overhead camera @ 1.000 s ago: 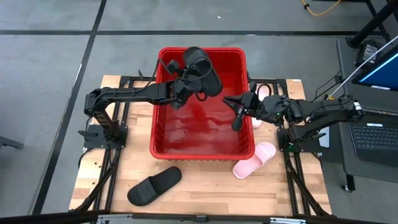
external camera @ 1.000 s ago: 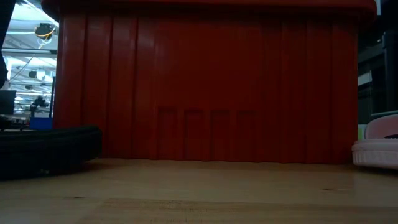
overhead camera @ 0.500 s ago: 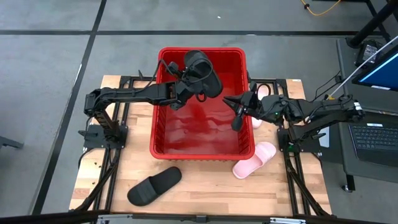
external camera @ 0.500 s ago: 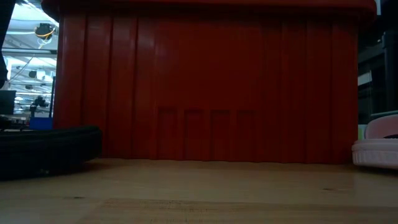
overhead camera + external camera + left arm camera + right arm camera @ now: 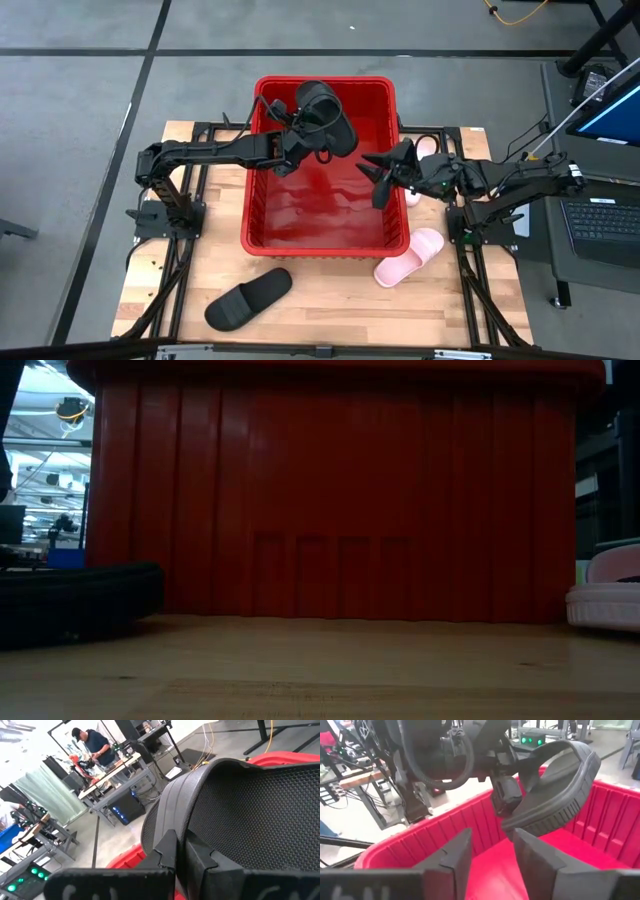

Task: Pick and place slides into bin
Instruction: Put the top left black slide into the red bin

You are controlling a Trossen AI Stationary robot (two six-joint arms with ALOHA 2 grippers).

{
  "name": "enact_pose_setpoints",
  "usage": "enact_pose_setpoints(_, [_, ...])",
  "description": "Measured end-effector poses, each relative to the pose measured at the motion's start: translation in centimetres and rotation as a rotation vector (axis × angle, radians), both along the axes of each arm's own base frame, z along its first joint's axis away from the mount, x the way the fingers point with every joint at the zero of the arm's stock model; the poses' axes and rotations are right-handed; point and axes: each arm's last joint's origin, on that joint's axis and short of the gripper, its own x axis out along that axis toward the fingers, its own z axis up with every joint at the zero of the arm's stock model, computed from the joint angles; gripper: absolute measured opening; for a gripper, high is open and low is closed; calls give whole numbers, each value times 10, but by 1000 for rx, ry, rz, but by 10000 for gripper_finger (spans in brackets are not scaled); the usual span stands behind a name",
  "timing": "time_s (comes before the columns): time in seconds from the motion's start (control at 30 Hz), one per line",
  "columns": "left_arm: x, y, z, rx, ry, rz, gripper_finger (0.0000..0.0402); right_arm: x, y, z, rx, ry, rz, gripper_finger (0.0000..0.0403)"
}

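A wooden table [image 5: 320, 300] on a dark metal frame stands on a grey concrete floor [image 5: 80, 80] crossed by dark lines. The red bin [image 5: 390, 215] sits in the middle of the table, its floor bare and glossy. The left gripper [image 5: 303, 128] hangs over the far part of the bin, its fingers clamped on a black slide [image 5: 325, 110] held up in the air above the bin's rim. The right gripper [image 5: 385, 178] reaches in over the bin's right wall with its fingers spread apart and nothing between them. A second black slide [image 5: 248, 298] lies on the wood in front of the bin, toward the left. A pink slide [image 5: 410, 256] lies just beside the bin's front right corner, and another pink slide [image 5: 423, 148] shows partly under the right arm, close to the bin's right side. A laptop [image 5: 603, 215] and a screen stand on a desk to the right of the table. The left wrist view looks past the held slide to workbenches [image 5: 107, 775] and a person [image 5: 95, 745] standing at one of them.
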Motion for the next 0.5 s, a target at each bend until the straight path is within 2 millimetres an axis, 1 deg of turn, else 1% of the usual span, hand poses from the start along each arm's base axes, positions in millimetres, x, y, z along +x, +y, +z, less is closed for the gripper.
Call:
enact_pose_setpoints(0.17, [0,0,0,0,0,-1,6,0,0,0,46,-21,-11,172])
enact_pose_setpoints(0.23, [0,0,0,-1,0,-3,6,0,1,0,-19,10,22,174])
enact_pose_setpoints(0.33, [0,0,0,-5,-1,-11,6,1,2,2,-188,66,105,174])
enact_pose_setpoints(0.43, [0,0,0,-6,-1,-11,6,2,3,7,-291,59,123,174])
enact_pose_setpoints(0.5, [0,0,0,-6,-1,-12,6,3,-2,11,-324,45,107,174])
